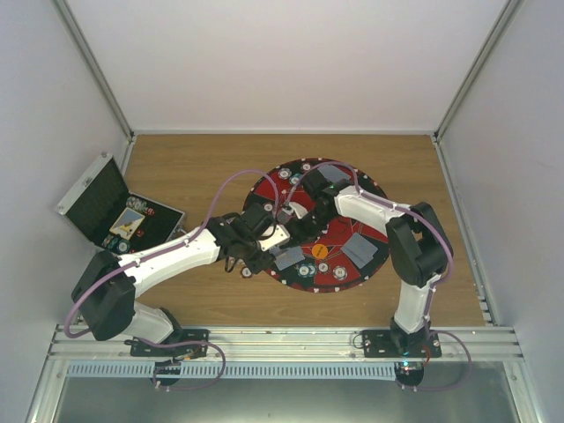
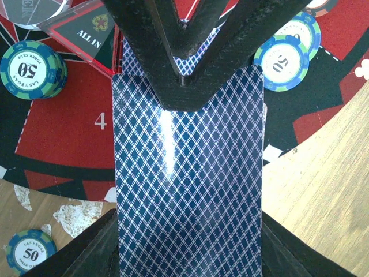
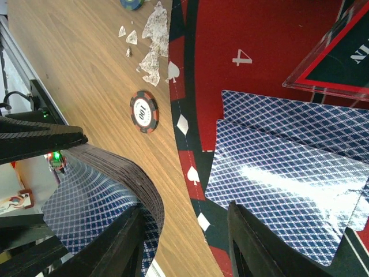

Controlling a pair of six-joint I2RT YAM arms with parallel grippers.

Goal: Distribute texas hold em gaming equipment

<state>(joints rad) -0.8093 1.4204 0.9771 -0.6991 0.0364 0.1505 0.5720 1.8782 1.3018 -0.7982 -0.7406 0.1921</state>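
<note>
My left gripper (image 2: 190,254) is part open around a thick deck of blue-backed playing cards (image 2: 190,190), holding it by its long edges over the near-left rim of the round mat (image 1: 342,231). In the right wrist view the deck (image 3: 115,173) bows upward at the left. My right gripper (image 3: 184,242) is open; only wood and the mat's edge show between its fingers, and its left finger (image 3: 115,242) lies against the deck. Two dealt cards (image 3: 282,167) lie face down on the mat. A dark red chip (image 3: 144,111) rests on the wood. Teal chips (image 2: 29,69) (image 2: 285,62) sit on the mat.
The black case (image 1: 119,211) stands open at the left, with things inside. More face-down cards (image 1: 361,249) (image 1: 333,172), an orange disc (image 1: 318,251) and rim chips (image 1: 339,273) lie on the mat. A clear "ALL IN" plaque (image 2: 86,34) sits by the deck. Both arms cross over the mat.
</note>
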